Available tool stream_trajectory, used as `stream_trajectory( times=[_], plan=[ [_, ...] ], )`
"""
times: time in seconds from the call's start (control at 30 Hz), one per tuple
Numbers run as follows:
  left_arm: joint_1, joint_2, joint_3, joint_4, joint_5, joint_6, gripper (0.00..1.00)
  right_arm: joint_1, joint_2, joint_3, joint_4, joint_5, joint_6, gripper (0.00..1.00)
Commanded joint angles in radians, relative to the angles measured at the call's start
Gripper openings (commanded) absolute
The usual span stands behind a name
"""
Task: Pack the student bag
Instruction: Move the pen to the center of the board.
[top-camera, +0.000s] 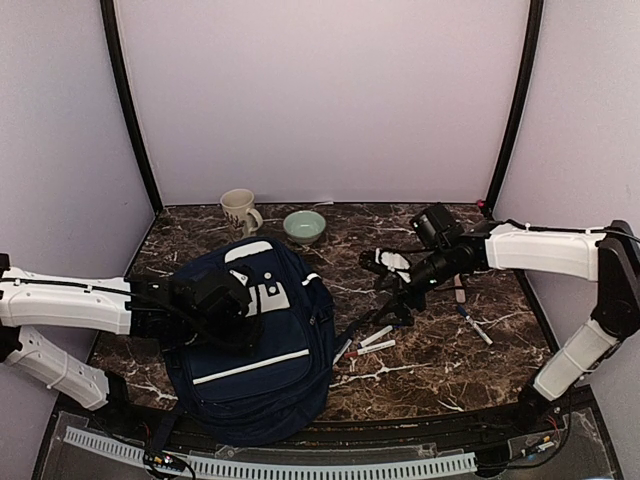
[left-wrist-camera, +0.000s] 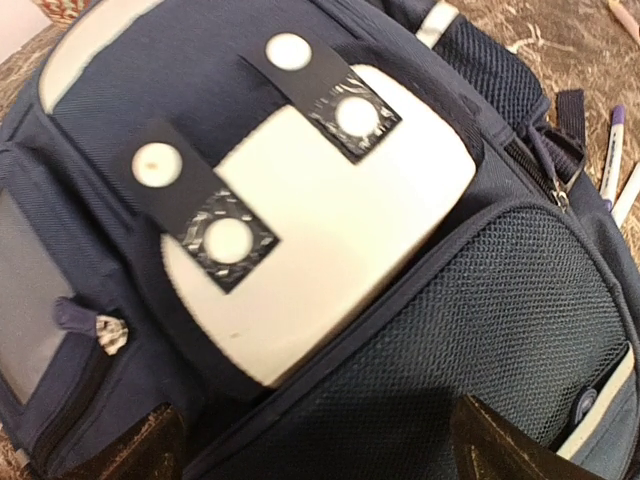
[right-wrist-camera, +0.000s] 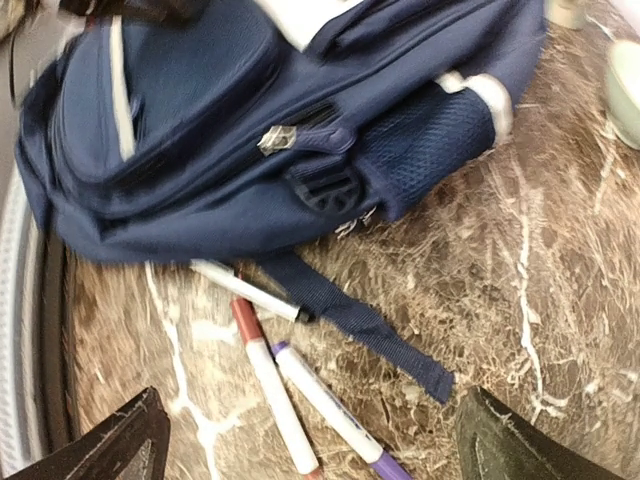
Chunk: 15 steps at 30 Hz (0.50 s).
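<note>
- The left gripper (left-wrist-camera: 320, 440) is hovering over the front of the student bag (top-camera: 255, 365); its jaws are standing wide apart with nothing between them; its arm is reaching in from the bag's left.
- The student bag is lying front up on the marble table (top-camera: 450, 375); its white patch (left-wrist-camera: 330, 240) is facing the left gripper.
- A mug (top-camera: 238, 210) and a green bowl (top-camera: 304, 226) are standing just behind the bag.
- A dark strap (right-wrist-camera: 360, 325) is trailing from the bag's right side; a white marker (right-wrist-camera: 245, 290) is lying against the bag there, its dark tip reaching the strap; a red-capped marker (right-wrist-camera: 270, 390) and a purple-capped marker (right-wrist-camera: 330, 405) are lying just beside it.
- The right gripper (right-wrist-camera: 315, 425) is hanging over those markers, right of the bag; its fingers are spreading wide and holding nothing.
- Another marker (top-camera: 480, 332) is lying well to the bag's right.
</note>
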Motion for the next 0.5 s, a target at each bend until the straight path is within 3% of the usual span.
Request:
stream_trajectory(
  times=[0.0, 0.07, 0.2, 0.37, 0.47],
  plan=[
    [0.005, 0.045, 0.032, 0.057, 0.044, 0.035, 0.95, 0.1, 0.038, 0.028, -0.113, 0.117, -0.287, 1.0],
    [0.005, 0.061, 0.031, 0.076, 0.062, 0.027, 0.95, 0.148, 0.089, 0.05, -0.138, 0.168, -0.325, 0.99],
    [0.005, 0.082, 0.045, 0.084, 0.095, 0.003, 0.94, 0.227, 0.14, 0.069, -0.126, 0.216, -0.374, 0.82],
    [0.005, 0.07, 0.027, 0.077, 0.102, -0.027, 0.94, 0.292, 0.219, 0.137, -0.093, 0.257, -0.353, 0.5],
    [0.006, 0.05, 0.005, 0.077, 0.113, -0.046, 0.94, 0.316, 0.254, 0.162, -0.076, 0.266, -0.354, 0.43]
  ],
)
